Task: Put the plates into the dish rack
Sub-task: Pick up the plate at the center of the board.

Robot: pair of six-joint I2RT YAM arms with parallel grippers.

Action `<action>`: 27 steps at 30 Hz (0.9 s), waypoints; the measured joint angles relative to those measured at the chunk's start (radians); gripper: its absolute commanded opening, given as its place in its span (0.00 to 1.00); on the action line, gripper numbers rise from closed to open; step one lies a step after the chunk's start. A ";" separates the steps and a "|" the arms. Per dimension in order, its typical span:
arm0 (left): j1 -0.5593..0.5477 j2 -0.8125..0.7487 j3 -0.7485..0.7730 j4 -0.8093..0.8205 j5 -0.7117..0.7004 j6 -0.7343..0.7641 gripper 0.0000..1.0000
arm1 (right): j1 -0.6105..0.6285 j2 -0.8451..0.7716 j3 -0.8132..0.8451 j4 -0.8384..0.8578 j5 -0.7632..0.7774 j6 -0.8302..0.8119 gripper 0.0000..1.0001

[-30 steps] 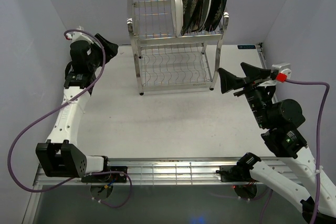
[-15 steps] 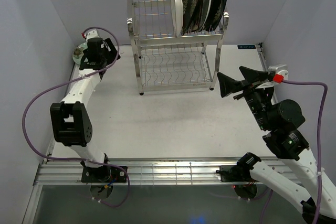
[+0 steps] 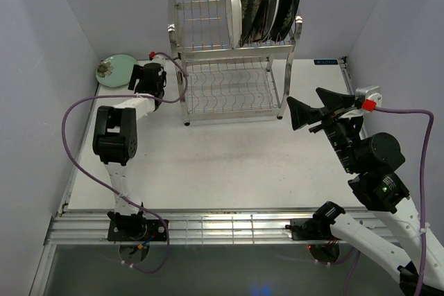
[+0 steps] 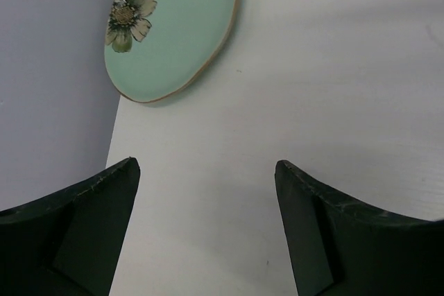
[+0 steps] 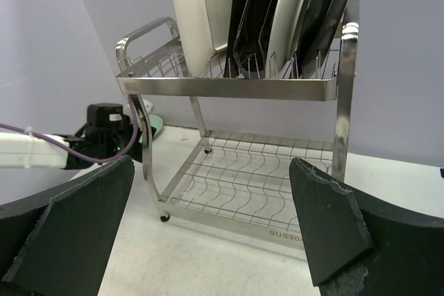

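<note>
The dish rack stands at the back centre, also in the right wrist view. Several plates stand upright at the right of its top tier: a white rectangular one, then dark floral ones and a white round one. The lower tier holds nothing. A pale green round plate with a flower leans against the walls at the far left back corner. My left gripper is open and empty just right of it, low over the table. My right gripper is open and empty, right of the rack and facing it.
Grey walls close the table on the left, back and right; the green plate leans against the left wall. The left arm's purple cable loops over the left side. A metal rail runs along the near edge.
My left arm has lowered and turned its gripper near the far left corner, uncovering the green plate. The right arm has hardly moved.
</note>
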State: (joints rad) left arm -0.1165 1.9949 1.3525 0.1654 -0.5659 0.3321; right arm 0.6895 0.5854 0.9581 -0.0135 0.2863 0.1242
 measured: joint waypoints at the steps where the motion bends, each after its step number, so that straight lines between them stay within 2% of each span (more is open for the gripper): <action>1: -0.001 0.040 0.010 0.012 -0.005 0.040 0.89 | 0.000 0.002 0.000 0.000 0.000 0.000 0.98; 6: 0.004 0.180 0.063 0.080 -0.038 0.212 0.90 | 0.000 0.008 -0.006 0.002 0.005 0.000 0.98; 13: 0.028 0.269 0.196 0.163 -0.051 0.356 0.91 | 0.000 -0.003 -0.026 0.012 0.014 0.000 0.98; 20: 0.061 0.328 0.288 0.180 -0.030 0.382 0.91 | 0.000 -0.027 -0.043 0.017 0.019 0.001 0.98; 27: 0.095 0.384 0.305 0.171 -0.010 0.399 0.89 | 0.000 -0.040 -0.056 0.028 0.018 0.004 0.98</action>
State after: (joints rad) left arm -0.0219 2.3787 1.6577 0.3363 -0.5758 0.7307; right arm 0.6895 0.5453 0.9016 0.0147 0.3046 0.1284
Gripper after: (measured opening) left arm 0.897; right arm 0.984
